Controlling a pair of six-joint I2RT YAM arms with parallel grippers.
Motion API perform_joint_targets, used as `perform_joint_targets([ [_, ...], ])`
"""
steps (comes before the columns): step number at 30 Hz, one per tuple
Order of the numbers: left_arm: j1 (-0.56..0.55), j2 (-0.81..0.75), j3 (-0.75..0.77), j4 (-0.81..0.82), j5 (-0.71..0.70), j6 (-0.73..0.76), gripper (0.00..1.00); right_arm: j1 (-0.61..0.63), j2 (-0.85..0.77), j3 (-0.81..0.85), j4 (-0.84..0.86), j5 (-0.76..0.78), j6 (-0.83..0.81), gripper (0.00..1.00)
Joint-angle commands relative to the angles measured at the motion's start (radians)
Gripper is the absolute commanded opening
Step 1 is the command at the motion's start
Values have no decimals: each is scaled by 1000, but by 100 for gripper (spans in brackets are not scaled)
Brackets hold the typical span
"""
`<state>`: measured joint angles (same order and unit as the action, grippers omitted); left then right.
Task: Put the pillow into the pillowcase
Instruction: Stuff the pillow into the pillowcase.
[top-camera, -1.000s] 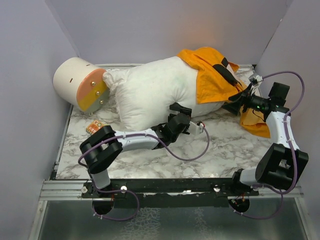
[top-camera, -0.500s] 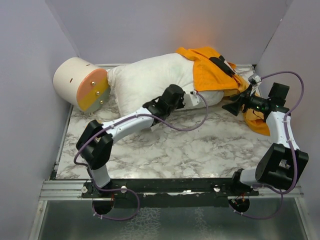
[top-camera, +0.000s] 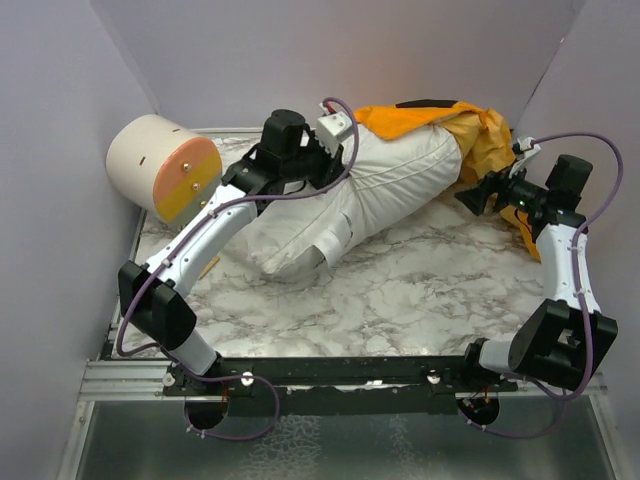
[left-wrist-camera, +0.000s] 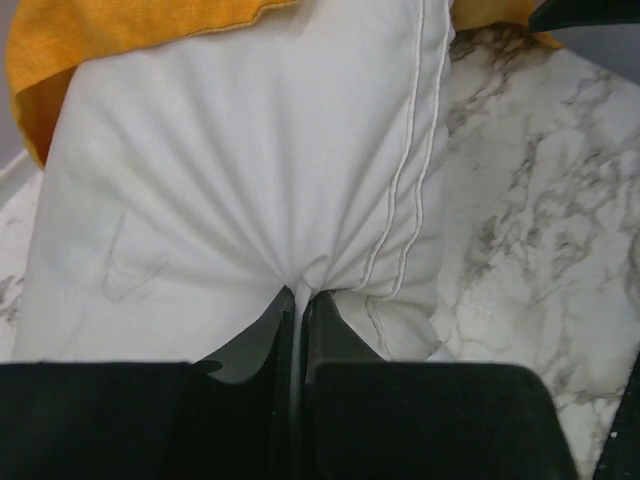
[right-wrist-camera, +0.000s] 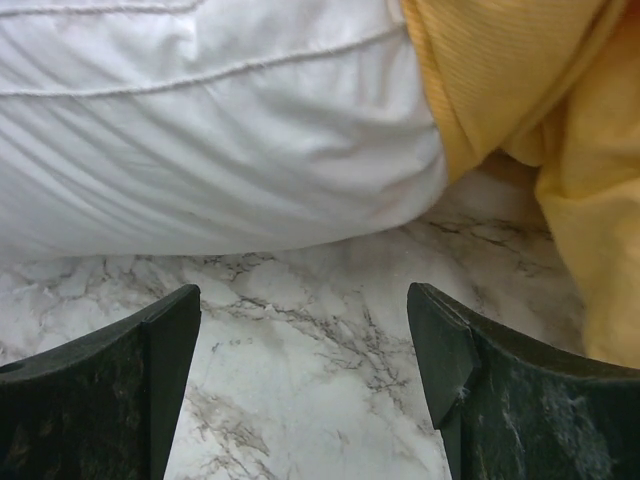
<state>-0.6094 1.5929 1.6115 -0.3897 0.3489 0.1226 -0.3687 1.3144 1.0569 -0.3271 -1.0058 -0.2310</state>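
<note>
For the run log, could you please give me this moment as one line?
left fingers: shut on pillow | right fingers: open, empty, above table | pillowcase: covers only one pillow end | step: insertion unfinished

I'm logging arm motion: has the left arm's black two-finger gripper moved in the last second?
Yes. The black left gripper rose mostly straight up, lifting the plump white pillow.
</note>
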Motion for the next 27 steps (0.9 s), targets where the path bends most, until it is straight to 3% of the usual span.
perform_joint_targets([
  [1,133,-89,-23,229,297,-270,0,-9,-42,31,130,129,91,81],
  [6,336,-69,-169,458,496,-547,0,-10,9,44,250,148,158,51],
  [10,414,-19,-210,513,560,-632,0,4,123,69,351,28,215,42],
  [16,465,22,-230,481,558,-599,0,114,192,86,493,104,215,45],
  [20,497,46,-239,459,557,-580,0,190,247,148,516,193,196,51],
  [27,520,76,-249,440,561,-567,0,277,348,249,548,327,170,52],
])
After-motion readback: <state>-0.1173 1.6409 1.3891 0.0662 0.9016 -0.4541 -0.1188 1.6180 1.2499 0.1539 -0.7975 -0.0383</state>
